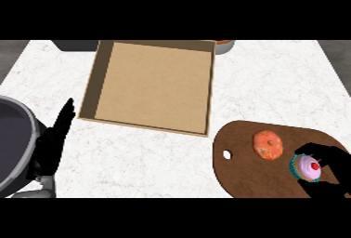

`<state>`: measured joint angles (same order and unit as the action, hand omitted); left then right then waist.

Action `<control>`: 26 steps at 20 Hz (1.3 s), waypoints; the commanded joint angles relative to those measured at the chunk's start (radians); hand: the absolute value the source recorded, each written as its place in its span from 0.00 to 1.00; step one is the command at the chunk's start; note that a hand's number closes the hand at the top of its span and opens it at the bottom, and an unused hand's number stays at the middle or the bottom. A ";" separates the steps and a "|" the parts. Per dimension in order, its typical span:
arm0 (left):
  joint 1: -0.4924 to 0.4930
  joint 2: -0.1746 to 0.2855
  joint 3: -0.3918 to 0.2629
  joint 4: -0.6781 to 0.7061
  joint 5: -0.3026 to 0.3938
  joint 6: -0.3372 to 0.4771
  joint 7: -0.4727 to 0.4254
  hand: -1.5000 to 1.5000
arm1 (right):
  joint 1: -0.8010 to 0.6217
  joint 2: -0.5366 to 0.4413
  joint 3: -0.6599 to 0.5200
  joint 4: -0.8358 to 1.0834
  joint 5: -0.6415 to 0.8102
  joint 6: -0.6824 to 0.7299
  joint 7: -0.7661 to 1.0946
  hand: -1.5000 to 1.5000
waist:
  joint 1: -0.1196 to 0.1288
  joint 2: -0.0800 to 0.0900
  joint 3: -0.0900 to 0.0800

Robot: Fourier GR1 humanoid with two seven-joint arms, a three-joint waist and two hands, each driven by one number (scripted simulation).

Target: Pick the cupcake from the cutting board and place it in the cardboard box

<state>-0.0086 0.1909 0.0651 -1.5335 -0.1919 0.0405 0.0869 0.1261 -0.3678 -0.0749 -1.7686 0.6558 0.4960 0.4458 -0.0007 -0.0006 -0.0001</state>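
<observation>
The cupcake point(307, 168), pink frosting with a red cherry in a teal wrapper, sits on the dark brown cutting board point(240, 172) at the lower right. My right hand point(333, 160) is on it, its black fingers curled round the cupcake's top and right side. Up and to the left lies the cardboard box point(152, 83), open, with nothing inside. My left hand point(53, 139) rests at the left edge with straight fingers pointing up, holding nothing.
An orange doughnut-like pastry point(268, 144) lies on the board just left of the cupcake. A large dark grey round object point(14, 139) fills the left edge. A dark item point(75, 44) and an orange-rimmed pot point(225, 45) stand behind the box.
</observation>
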 commanded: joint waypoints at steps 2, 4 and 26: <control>0.050 -0.028 -0.026 -0.058 -0.013 0.010 0.009 0.50 | -0.062 -0.030 0.021 0.096 0.161 -0.157 -0.087 1.00 | 0.011 0.001 0.001; 0.003 0.000 0.012 -0.012 0.001 -0.008 -0.001 0.50 | -0.002 -0.054 -0.024 -0.004 0.134 -0.127 -0.093 1.00 | -0.002 0.000 0.000; -0.088 -0.034 -0.046 -0.006 -0.040 -0.004 0.034 0.50 | -0.933 -0.161 0.159 0.629 0.196 -0.373 -0.940 1.00 | 0.074 0.020 0.001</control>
<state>-0.0798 0.1615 0.0070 -1.5584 -0.2153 0.0092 0.1239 -0.6801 -0.5744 0.0922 -1.2647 0.9095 0.1428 -0.3549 0.1018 0.0259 0.0021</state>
